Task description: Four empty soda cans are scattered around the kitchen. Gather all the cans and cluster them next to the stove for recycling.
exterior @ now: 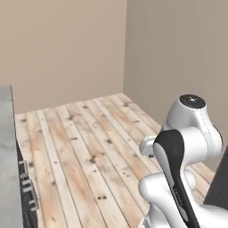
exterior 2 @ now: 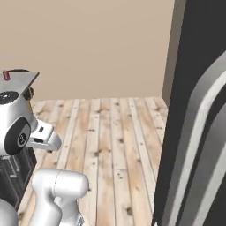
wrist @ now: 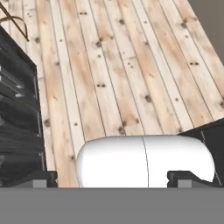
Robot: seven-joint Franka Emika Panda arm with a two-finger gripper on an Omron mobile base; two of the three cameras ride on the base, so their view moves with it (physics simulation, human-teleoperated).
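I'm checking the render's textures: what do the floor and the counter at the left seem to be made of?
The floor looks like light matte wood planks: visible seams, grain and dark knots. The counter seems grey stone, perhaps marble, faintly mottled; too little detail to be sure.

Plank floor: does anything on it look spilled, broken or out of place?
Nothing stands out. The plank floor shows just dark knots, no spill or debris. One soda can sits on the grey counter.
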